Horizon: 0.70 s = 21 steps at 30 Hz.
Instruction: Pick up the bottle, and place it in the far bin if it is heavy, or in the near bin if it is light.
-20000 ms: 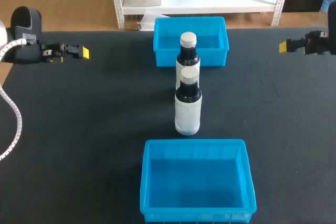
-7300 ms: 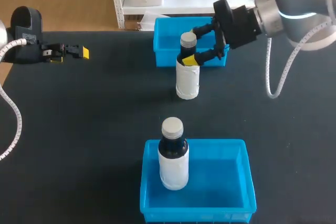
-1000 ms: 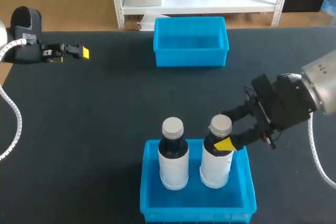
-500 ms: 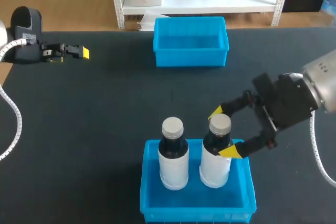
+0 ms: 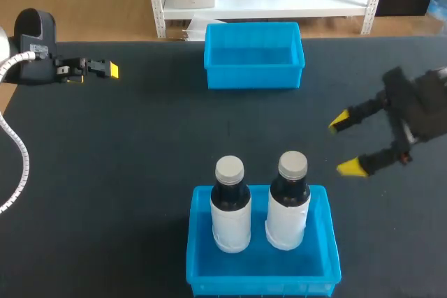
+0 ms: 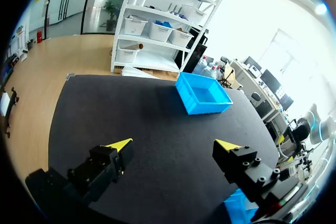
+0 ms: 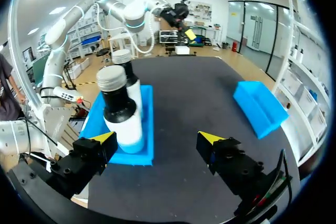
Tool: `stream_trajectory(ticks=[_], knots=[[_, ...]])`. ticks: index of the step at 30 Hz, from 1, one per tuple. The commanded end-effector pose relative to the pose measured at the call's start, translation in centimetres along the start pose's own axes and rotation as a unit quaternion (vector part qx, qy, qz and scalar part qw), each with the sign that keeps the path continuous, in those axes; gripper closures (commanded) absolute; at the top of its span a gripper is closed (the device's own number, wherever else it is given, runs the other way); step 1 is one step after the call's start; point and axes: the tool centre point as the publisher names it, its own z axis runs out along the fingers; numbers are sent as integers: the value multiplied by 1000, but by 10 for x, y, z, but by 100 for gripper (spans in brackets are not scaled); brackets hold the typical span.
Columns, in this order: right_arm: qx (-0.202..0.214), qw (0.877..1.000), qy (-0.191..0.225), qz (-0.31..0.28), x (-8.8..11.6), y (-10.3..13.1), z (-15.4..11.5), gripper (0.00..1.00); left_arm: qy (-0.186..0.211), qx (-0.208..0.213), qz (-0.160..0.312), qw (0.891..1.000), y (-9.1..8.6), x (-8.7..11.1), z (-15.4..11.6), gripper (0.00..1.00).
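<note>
Two dark bottles with white labels and grey caps stand upright side by side in the near blue bin: the left bottle and the right bottle. My right gripper hangs open and empty to the right of that bin, apart from both bottles. In the right wrist view the two bottles stand in the near bin ahead of its open gripper, toward one finger. The far blue bin holds nothing. At the table's far left, my left gripper is open and empty.
The far bin shows ahead of the left gripper across bare black tabletop, and in the right wrist view the far bin lies off to one side. Dark table surface stretches between the two bins.
My right gripper opened off the right bottle's neck and drew back to the right, away from the near bin. The bottle stays upright in the bin. The left arm kept still.
</note>
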Motion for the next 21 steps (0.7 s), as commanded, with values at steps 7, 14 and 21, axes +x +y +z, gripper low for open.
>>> stream_trajectory(ticks=[7, 14, 21], knots=[[63, 998, 2, 28, -2, -80, -39, 0, 0, 0, 0, 1000, 0, 0, 0, 0], [95, 993, -2, 66, -7, -124, -49, 0, 0, 0, 0, 1000, 0, 0, 0, 0], [100, 991, 14, 84, -10, -137, -51, 0, 0, 0, 0, 1000, 0, 0, 0, 0]])
